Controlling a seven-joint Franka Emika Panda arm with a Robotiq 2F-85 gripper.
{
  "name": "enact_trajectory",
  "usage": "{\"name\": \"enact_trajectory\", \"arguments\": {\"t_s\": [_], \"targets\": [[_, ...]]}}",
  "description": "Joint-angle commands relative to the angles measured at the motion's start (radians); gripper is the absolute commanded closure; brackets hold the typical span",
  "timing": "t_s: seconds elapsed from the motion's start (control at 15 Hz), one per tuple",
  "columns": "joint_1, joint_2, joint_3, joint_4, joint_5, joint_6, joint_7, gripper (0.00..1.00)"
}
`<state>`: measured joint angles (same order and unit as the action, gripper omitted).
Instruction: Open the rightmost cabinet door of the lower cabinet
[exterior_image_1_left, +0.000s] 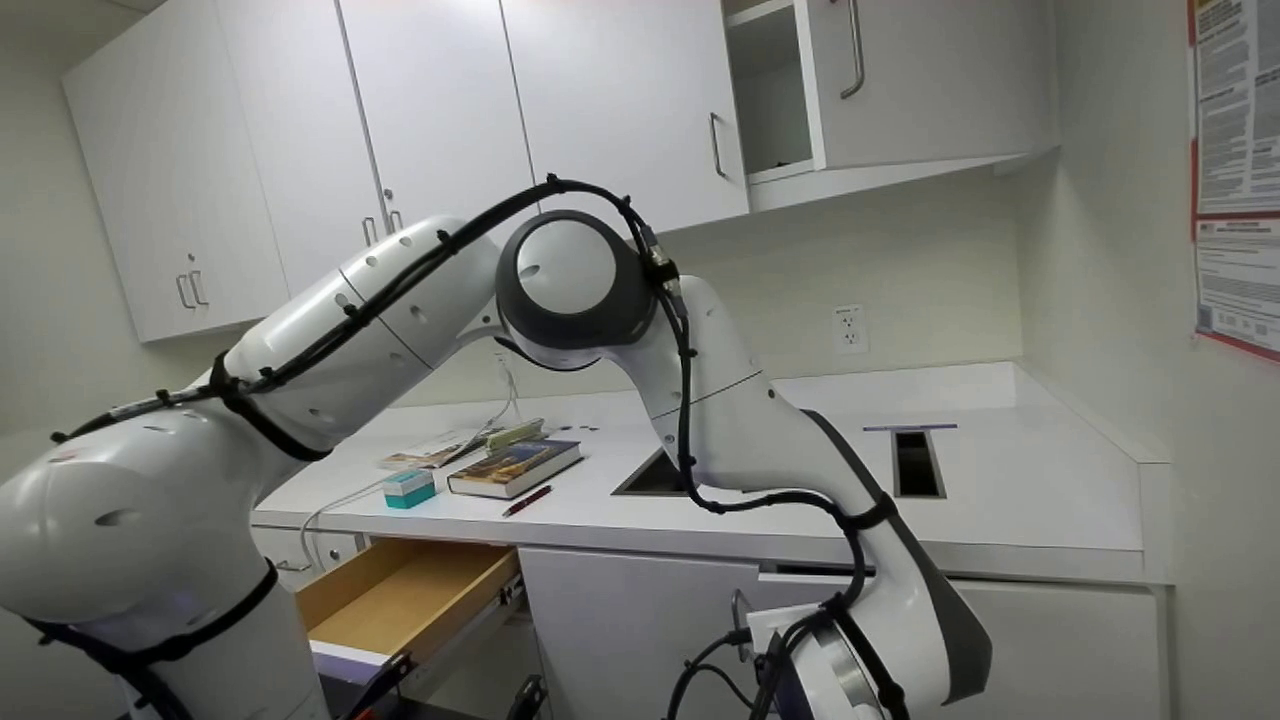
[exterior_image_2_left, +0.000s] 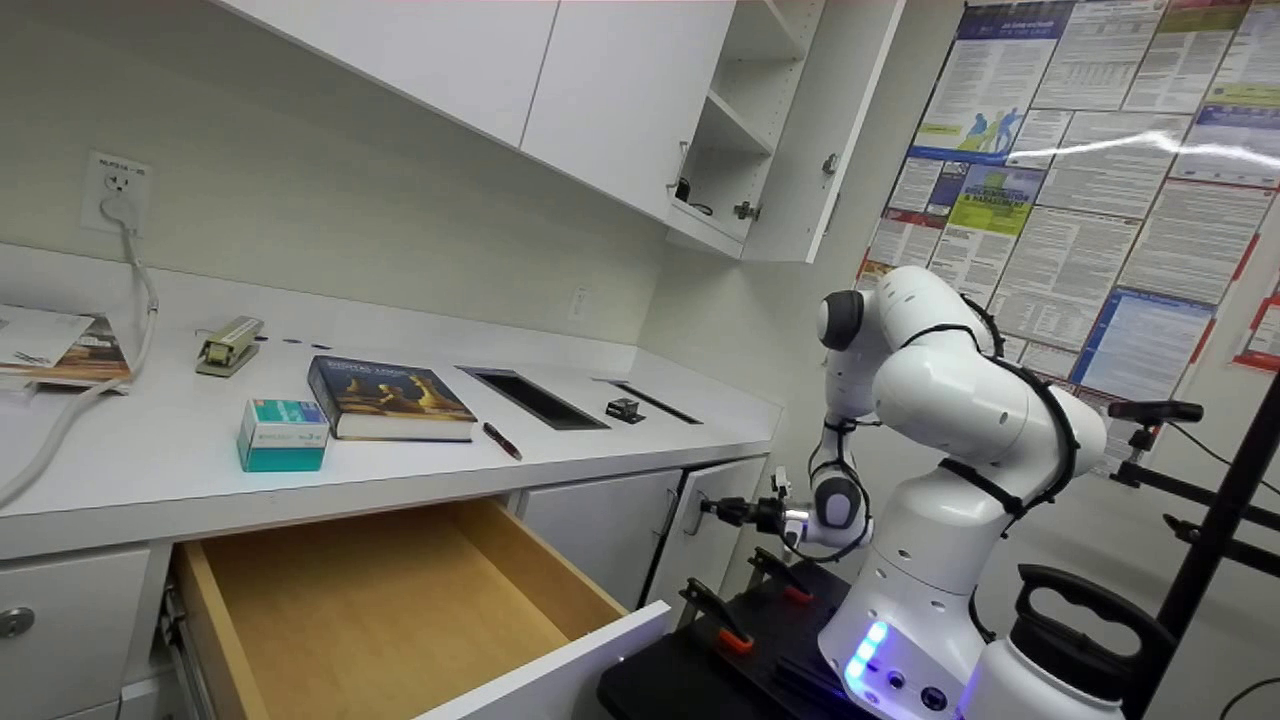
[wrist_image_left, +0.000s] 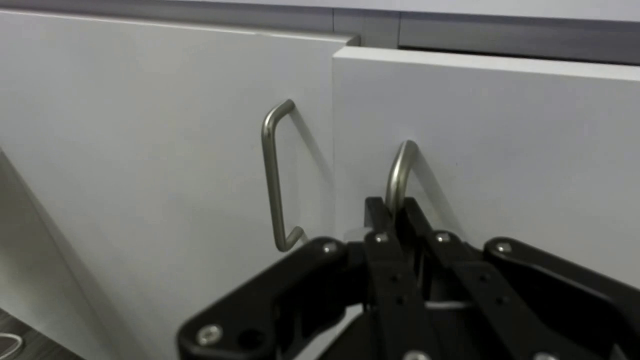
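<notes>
The rightmost cabinet door (exterior_image_1_left: 1060, 640) of the white lower cabinet (exterior_image_1_left: 630, 615) stands slightly ajar. A dark gap shows along its top in the wrist view, and its free edge sits forward of the neighbouring door. The door also shows in the wrist view (wrist_image_left: 525, 150) and in an exterior view (exterior_image_2_left: 722, 530). Its silver bar handle (wrist_image_left: 399, 172) runs down between my fingertips. My gripper (wrist_image_left: 393, 209) is shut on this handle; it also shows at the door in an exterior view (exterior_image_2_left: 710, 507). The handle's lower part is hidden behind the fingers.
The neighbouring door (wrist_image_left: 165, 150) with its own handle (wrist_image_left: 272, 175) is shut, just left. A drawer (exterior_image_2_left: 390, 590) stands pulled out further left. An upper cabinet door (exterior_image_2_left: 815, 130) hangs open above. A book (exterior_image_2_left: 395, 395) and a box (exterior_image_2_left: 284, 435) lie on the worktop (exterior_image_2_left: 560, 465).
</notes>
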<state>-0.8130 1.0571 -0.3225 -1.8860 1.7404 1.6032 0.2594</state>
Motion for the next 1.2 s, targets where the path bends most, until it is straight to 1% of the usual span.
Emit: {"name": "enact_trajectory", "arguments": {"t_s": [0.0, 0.2, 0.4, 0.53, 0.67, 0.87, 0.93, 1.13], "targets": [[-0.06, 0.013, -0.067, 0.027, -0.07, -0.07, 0.023, 0.98], [-0.107, 0.039, -0.118, 0.085, -0.171, -0.123, 0.022, 0.98], [-0.174, 0.07, -0.154, 0.173, -0.289, -0.174, 0.027, 0.98], [-0.228, 0.097, -0.164, 0.256, -0.371, -0.201, 0.035, 0.98], [-0.278, 0.116, -0.163, 0.33, -0.442, -0.201, 0.041, 0.98], [-0.355, 0.128, -0.148, 0.423, -0.521, -0.177, 0.056, 0.98], [-0.373, 0.12, -0.142, 0.432, -0.523, -0.145, 0.061, 0.98], [-0.391, 0.069, -0.146, 0.401, -0.529, -0.027, 0.027, 0.98]]}}
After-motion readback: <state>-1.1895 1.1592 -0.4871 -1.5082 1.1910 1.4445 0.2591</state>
